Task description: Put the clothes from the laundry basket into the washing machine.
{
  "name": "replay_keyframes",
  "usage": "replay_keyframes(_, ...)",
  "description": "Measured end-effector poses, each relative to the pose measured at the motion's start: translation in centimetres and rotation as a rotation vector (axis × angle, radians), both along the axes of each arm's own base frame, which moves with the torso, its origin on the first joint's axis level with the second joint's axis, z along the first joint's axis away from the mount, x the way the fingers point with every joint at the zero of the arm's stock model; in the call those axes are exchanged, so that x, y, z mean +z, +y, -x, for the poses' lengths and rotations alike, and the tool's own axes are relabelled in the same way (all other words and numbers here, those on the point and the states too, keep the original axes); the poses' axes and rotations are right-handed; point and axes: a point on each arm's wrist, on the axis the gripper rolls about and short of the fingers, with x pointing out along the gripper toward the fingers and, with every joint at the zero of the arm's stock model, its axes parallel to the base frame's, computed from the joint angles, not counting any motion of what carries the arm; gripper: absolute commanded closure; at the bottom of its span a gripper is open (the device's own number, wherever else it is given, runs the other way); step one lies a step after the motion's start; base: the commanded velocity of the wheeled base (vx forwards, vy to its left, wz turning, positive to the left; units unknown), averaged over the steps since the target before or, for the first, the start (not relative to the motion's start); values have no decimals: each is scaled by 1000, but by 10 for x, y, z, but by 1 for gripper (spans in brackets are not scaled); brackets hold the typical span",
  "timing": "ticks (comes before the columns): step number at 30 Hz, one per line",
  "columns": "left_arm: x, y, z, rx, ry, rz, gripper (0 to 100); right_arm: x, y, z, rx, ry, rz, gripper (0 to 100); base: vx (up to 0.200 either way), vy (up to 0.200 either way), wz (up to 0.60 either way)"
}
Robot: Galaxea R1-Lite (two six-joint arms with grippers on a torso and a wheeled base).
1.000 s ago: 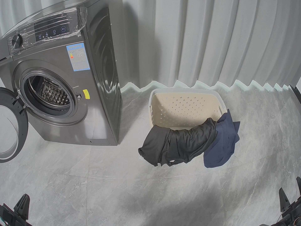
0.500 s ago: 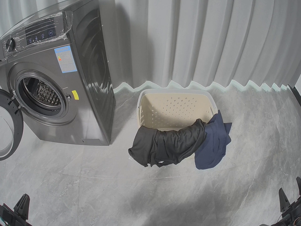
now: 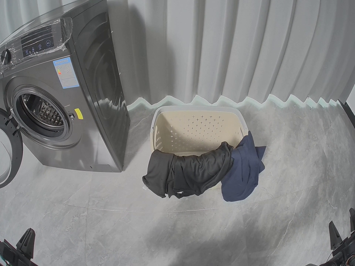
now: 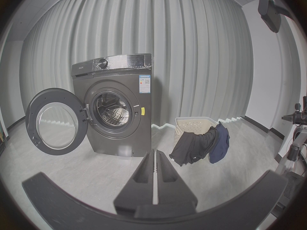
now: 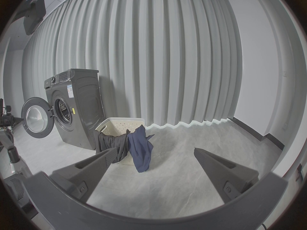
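Counting 2 garments, 1 laundry basket [image 3: 199, 129], 1 washing machine [image 3: 66, 93], 2 claws. See black garment [image 3: 188, 172] slung over basket's near rim, upper end just inside, most of it hanging outside. See navy garment [image 3: 242, 174] over same rim at right corner, touching the black one, also mostly outside.

Get from head cam: basket's cream perforated inner walls, basket standing just right of machine, near curtain [image 3: 222, 37]. Get from left wrist cam instead: machine front-on, round door [image 4: 56, 122] swung wide open on side away from basket, ribbed metal drum [image 4: 113, 111] behind the opening. Get from right wrist cam: machine's side panel w/ basket beside it.

Find left claw [image 4: 154, 152] w/ fingers pressed together, gripping nothing, well short of machine. Find right claw [image 5: 155, 150] spread wide, nothing between fingers, well apart from basket.
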Motion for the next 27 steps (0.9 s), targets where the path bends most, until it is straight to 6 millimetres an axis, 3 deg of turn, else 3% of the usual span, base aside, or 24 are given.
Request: replay_keyframes(27, 0, 0, 0, 0, 0, -3, 100, 0, 0, 0, 0, 0, 0, 0, 0, 0, 0)
